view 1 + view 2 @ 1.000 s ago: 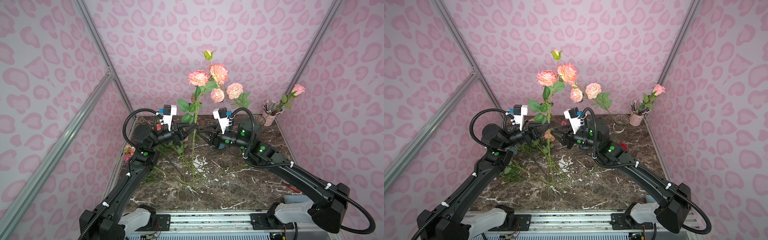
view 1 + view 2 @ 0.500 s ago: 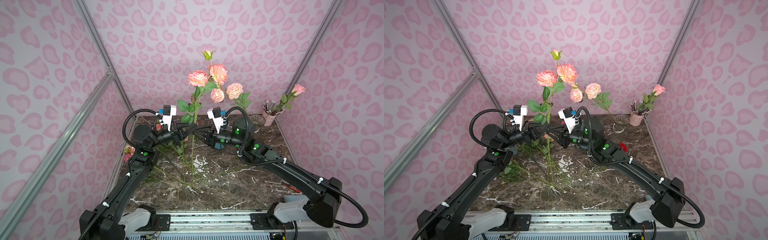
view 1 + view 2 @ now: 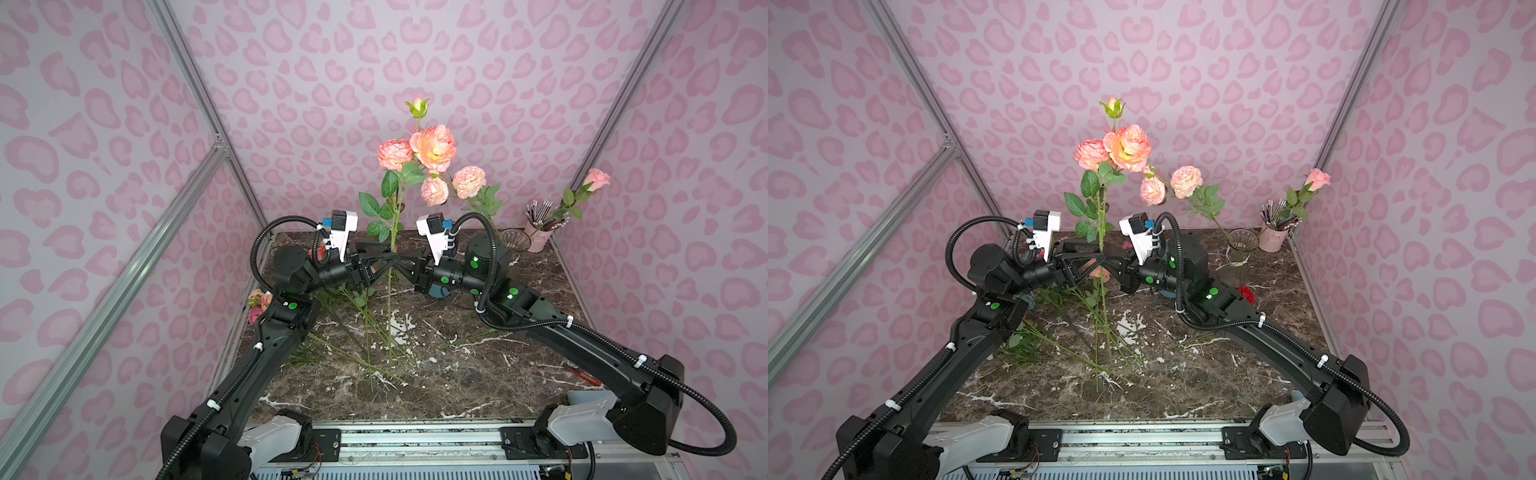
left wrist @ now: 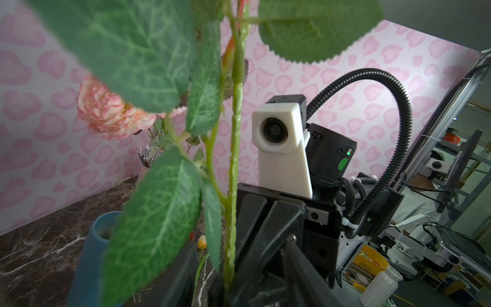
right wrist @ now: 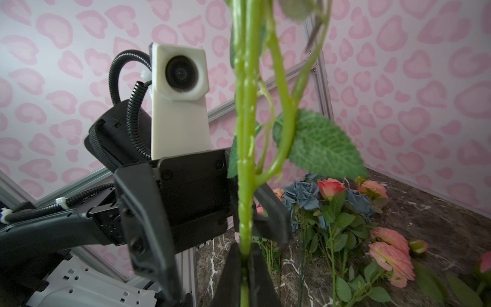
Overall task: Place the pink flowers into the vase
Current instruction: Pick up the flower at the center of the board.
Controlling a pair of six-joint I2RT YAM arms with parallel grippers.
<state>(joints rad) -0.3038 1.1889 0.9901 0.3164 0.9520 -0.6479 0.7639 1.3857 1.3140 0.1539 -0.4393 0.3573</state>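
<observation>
- I can read no text, label, brand, number or sign anywhere in these views.

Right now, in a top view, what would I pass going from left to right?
loose pink blooms lying down → left arm's white camera → upright flower stem → right arm's white camera → glass vase → pink pot of sticks → single pink rose

The pink flowers (image 3: 434, 147) stand upright on a long leafy stem.
</observation>
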